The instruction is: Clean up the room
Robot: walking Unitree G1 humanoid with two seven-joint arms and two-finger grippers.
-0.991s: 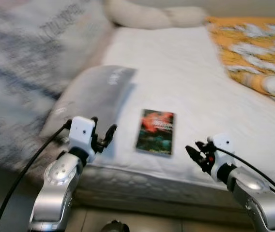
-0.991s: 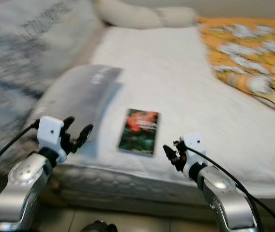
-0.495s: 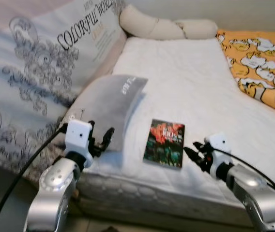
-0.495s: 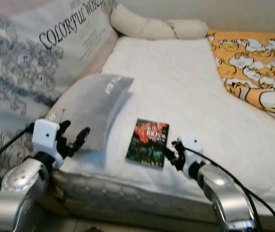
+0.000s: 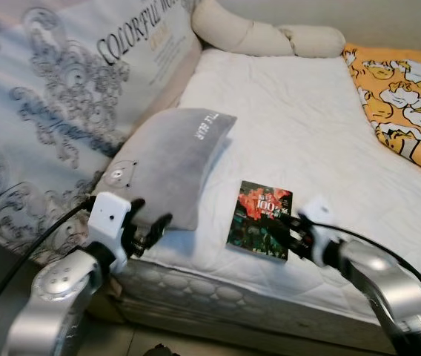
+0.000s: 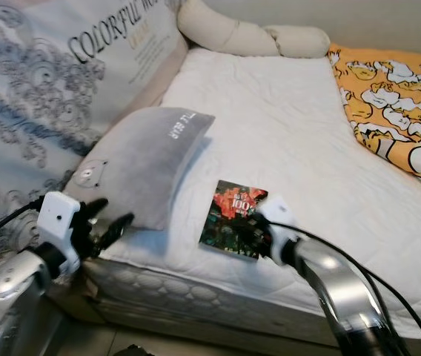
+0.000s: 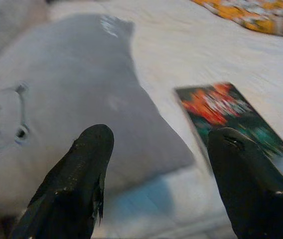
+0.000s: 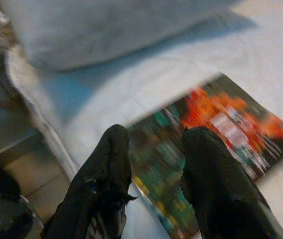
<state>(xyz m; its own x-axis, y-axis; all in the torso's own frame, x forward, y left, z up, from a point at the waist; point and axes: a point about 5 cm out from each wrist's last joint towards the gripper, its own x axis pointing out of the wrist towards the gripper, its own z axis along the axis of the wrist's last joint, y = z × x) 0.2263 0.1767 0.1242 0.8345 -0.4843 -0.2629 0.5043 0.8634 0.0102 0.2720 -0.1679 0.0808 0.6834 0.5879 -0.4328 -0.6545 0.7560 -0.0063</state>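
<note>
Bed (image 5: 299, 126): lying under a white mattress cover, now sharp rather than blurred, sitting closer in the head views than a second ago.
Patterned duvet (image 5: 55, 96): draping along the bed's left side.
Orange blanket (image 5: 407, 89): spreading over the far right corner.
Grey pillow (image 5: 170, 159): resting near the bed's front left edge, just left of the book.
Book (image 5: 259, 219): lying flat near the front edge, red and green cover up.
Right pincer (image 8: 154, 149): having advanced since before, hovering over the book's near right corner, fingers slightly parted, gripping nothing.
Left pincer (image 7: 156, 149): hanging spread wide before the pillow's front edge, holding nothing.
</note>
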